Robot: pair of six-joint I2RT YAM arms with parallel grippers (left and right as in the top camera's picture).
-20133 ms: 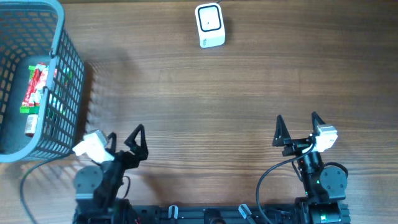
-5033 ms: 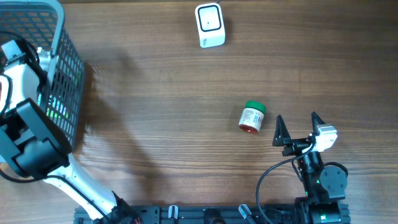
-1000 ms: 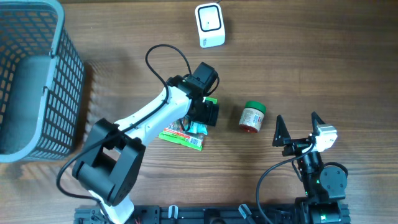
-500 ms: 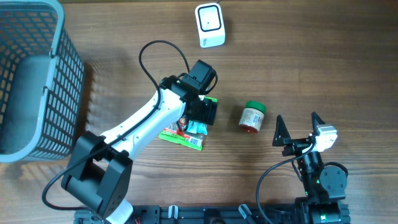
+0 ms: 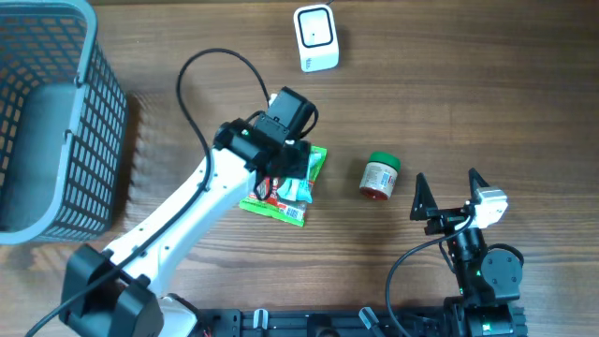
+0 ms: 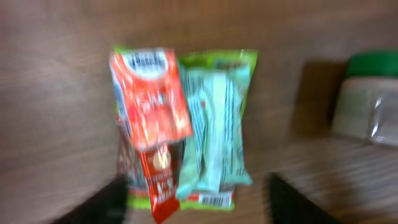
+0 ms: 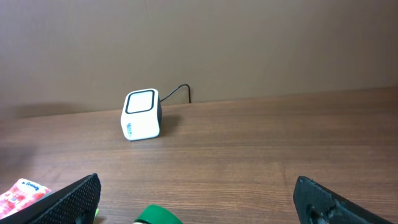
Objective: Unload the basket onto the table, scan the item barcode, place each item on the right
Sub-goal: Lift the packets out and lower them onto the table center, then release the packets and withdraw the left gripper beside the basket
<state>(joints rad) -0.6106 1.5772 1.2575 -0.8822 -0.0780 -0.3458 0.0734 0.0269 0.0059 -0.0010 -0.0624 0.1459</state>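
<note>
Overhead, the left arm's wrist covers its own jaws, so only the wrist camera shows the left gripper (image 6: 197, 186). That view is blurred. Its two dark fingers (image 6: 102, 205) show as smears at the bottom corners, cut off by the lower edge. They stand apart, on either side of the near end of the packets (image 6: 186, 130), with a visible gap on the right side. The blur hides whether the left finger touches the stack, and nothing is clearly pinched. The packets lie flat on the table (image 5: 468, 84) just ahead of the fingers. A red one (image 6: 151, 99) lies partly over a pale green one (image 6: 216, 124), and a barcode strip is half visible at the near end, its print unreadable. Beyond the fingers to the right lies the jar (image 6: 367, 99) on its side, cut off by the picture's edge, well clear of the packets. The scanner (image 5: 315, 37) sits far ahead of this hand. The basket (image 5: 94, 94) lies well off to its left, partly out of view. The right gripper (image 5: 447, 180) rests near its base with its jaws spread wide and nothing between them, the jar just ahead and to its left. Its own camera catches only the jar's green lid at the bottom edge.
</note>
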